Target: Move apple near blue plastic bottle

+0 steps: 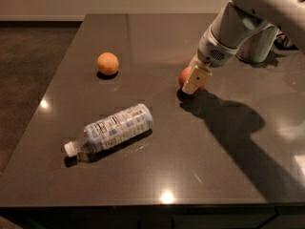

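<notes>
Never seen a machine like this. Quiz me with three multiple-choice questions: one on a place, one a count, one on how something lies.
1. How does the blue plastic bottle lie? A upright; B on its side; C hanging off the edge.
2. How many round fruits are on the table? A one; B two; C four.
3. Where is the pincer? A at the apple; B at the table's near edge; C over the bottle.
Key: 1 B, it lies flat. 2 B, the apple and an orange fruit. 3 A, it is right at the apple, partly hiding it.
</notes>
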`<move>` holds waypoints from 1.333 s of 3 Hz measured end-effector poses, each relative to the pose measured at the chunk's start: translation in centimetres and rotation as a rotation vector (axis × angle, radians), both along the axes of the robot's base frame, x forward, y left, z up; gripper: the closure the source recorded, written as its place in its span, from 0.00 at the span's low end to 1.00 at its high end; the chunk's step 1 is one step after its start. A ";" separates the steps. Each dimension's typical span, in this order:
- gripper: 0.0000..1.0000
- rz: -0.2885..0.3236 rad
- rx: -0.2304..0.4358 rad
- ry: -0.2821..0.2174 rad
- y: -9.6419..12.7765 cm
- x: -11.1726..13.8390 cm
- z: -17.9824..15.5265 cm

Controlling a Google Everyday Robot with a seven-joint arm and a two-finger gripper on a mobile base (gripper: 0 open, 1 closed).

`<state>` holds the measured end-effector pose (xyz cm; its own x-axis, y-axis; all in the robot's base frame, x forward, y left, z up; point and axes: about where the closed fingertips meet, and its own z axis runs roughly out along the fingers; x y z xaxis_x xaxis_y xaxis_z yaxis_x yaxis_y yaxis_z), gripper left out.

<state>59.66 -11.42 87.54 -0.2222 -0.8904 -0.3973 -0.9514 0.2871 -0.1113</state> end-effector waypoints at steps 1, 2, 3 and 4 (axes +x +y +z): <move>1.00 0.135 0.021 -0.003 3.0 -2.1 0.3; 1.00 0.303 0.022 -0.006 6.1 -4.0 -0.1; 0.95 0.425 0.011 -0.031 8.2 -5.3 -0.3; 0.78 0.506 -0.014 -0.058 9.1 -6.3 -0.6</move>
<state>53.37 -2.29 86.98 0.2603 -0.8863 -0.3831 -0.9630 -0.2098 -0.1689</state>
